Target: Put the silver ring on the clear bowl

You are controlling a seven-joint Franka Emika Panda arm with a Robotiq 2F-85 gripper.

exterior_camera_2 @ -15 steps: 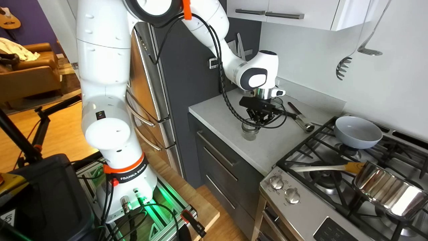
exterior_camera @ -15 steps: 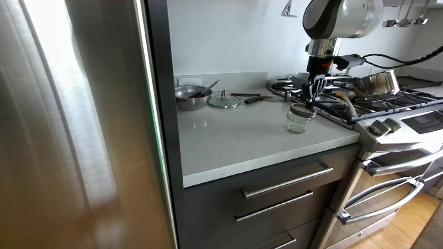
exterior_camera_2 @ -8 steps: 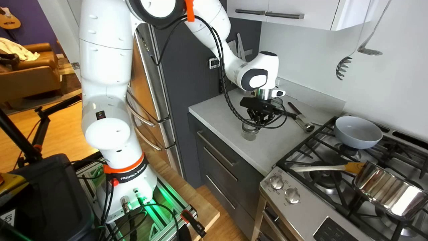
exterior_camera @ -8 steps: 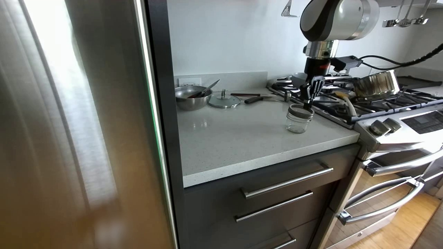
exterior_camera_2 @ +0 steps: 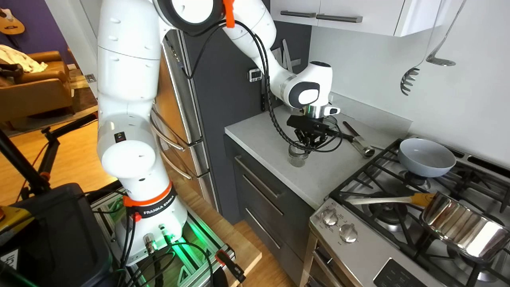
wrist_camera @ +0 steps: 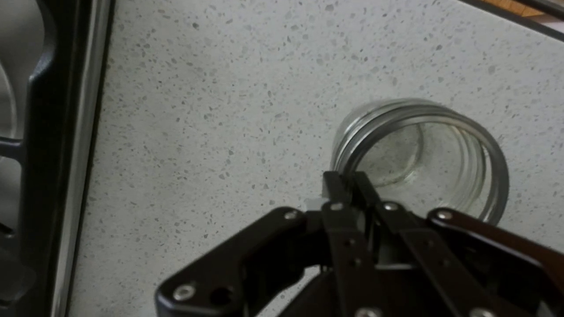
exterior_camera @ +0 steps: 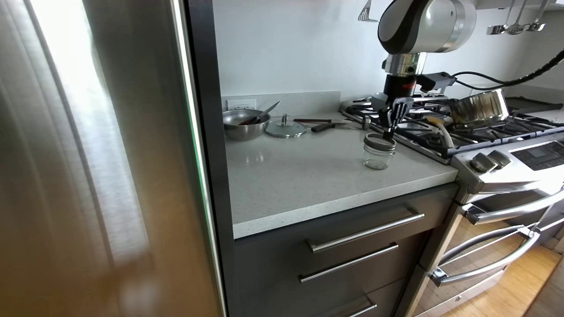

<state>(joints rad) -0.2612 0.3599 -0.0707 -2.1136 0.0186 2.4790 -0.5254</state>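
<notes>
The silver ring [exterior_camera: 380, 145] is a thin grey metal band held nearly level at the mouth of the clear bowl [exterior_camera: 377, 160], a short glass jar upright on the counter. My gripper [wrist_camera: 346, 176] is shut on one side of the ring's band, one fingertip inside it and one outside. In the wrist view the ring [wrist_camera: 501, 176] overlaps the mouth of the clear bowl [wrist_camera: 410, 163] and looks slightly offset from it. I cannot tell whether ring and glass touch. In an exterior view the arm's cables and gripper [exterior_camera_2: 308, 148] partly hide the ring above the clear bowl [exterior_camera_2: 297, 161].
The stove [exterior_camera: 440, 136] stands beside the bowl, with a tilted steel pot [exterior_camera: 480, 108] and a spatula [exterior_camera_2: 392, 200]. A steel bowl [exterior_camera: 246, 127], a glass lid [exterior_camera: 285, 127] and utensils [exterior_camera: 324, 127] lie at the counter's back. The counter's front edge [exterior_camera: 343, 200] is near.
In an exterior view, my gripper and the ring have moved left and slightly down. The ring now lines up more squarely over the clear bowl, which stays in place.
</notes>
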